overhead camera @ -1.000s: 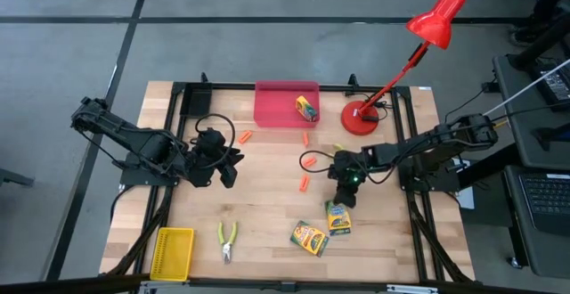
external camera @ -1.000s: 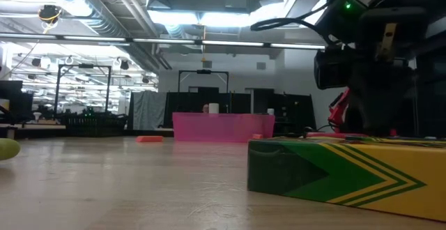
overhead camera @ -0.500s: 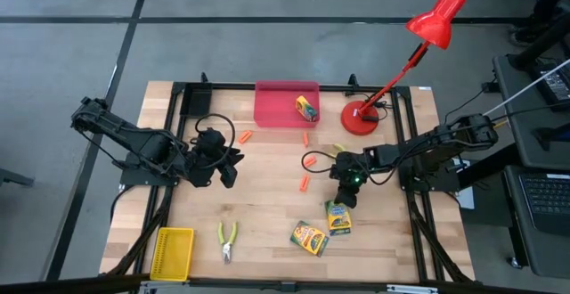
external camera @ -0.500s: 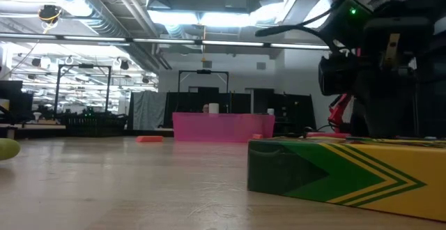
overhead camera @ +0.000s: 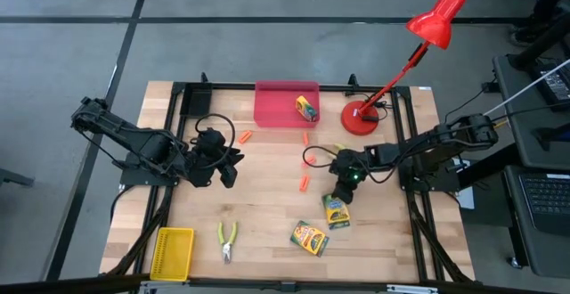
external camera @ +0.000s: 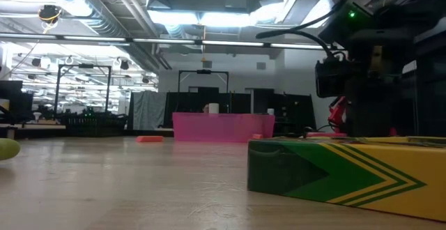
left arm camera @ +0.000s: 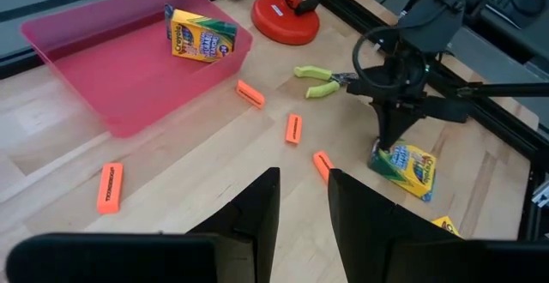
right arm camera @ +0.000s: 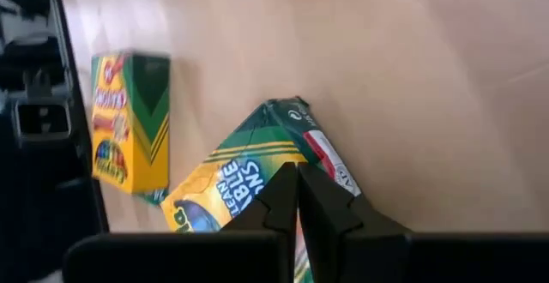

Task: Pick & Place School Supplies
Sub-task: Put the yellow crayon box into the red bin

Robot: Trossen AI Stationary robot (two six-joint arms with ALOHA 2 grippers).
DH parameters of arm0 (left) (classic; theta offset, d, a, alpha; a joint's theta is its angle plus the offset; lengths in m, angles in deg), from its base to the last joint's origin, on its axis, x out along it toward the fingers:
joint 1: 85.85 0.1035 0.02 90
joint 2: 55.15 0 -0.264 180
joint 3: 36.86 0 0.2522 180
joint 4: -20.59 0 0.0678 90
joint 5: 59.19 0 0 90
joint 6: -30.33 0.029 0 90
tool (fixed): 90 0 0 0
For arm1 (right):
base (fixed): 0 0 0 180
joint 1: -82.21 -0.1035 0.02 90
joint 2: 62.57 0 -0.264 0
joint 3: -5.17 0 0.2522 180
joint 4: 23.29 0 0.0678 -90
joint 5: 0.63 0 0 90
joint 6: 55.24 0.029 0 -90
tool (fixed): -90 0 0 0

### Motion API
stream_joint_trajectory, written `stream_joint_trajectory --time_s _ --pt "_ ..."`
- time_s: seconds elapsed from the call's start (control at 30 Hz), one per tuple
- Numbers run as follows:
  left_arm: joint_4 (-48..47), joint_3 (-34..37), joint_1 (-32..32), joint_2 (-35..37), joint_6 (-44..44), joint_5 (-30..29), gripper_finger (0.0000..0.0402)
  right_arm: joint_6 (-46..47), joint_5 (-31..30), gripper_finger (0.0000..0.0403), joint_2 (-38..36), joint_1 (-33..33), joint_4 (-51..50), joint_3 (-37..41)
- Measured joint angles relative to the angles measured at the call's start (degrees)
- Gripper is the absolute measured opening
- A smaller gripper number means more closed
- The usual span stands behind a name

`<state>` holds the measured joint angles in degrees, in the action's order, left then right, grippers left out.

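We have the right gripper (overhead camera: pixel 339 201) shut and pressing against a crayon box (overhead camera: pixel 337 212) at the desk's (overhead camera: pixel 267 205) right middle, so next we should grasp it and lift it toward the pink tray (overhead camera: pixel 276 107); the left gripper (overhead camera: pixel 228 171) waits half open.

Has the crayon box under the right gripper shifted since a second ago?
Yes. The crayon box tilted and slid slightly away from the near table edge, with the right gripper.

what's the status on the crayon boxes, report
Right gripper shut and empty, pushing crayon box. Left gripper waits, part open, empty. One box in pink bin. Path clear.
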<state>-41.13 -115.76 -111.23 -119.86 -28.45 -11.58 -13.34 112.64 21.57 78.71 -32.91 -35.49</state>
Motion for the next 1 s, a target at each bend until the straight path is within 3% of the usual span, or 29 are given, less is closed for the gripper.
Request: stream_joint_trajectory --time_s 0.4,0.73,1.0 --pt "0.23 0.02 0.01 0.0 -0.1 -0.62 0.0097 1.83 -4.13 0.001 0.29 3.72 0.55 0.0" --pt "0.87 0.02 0.0 0.0 -0.2 -0.63 0.0097 4.25 -3.58 0.0009 5.8 5.31 6.71 -0.15" --pt "1.5 0.02 0.02 -0.01 -0.02 -1.18 0.0097 6.38 -3.98 0.0008 6.14 7.47 8.51 -0.11"
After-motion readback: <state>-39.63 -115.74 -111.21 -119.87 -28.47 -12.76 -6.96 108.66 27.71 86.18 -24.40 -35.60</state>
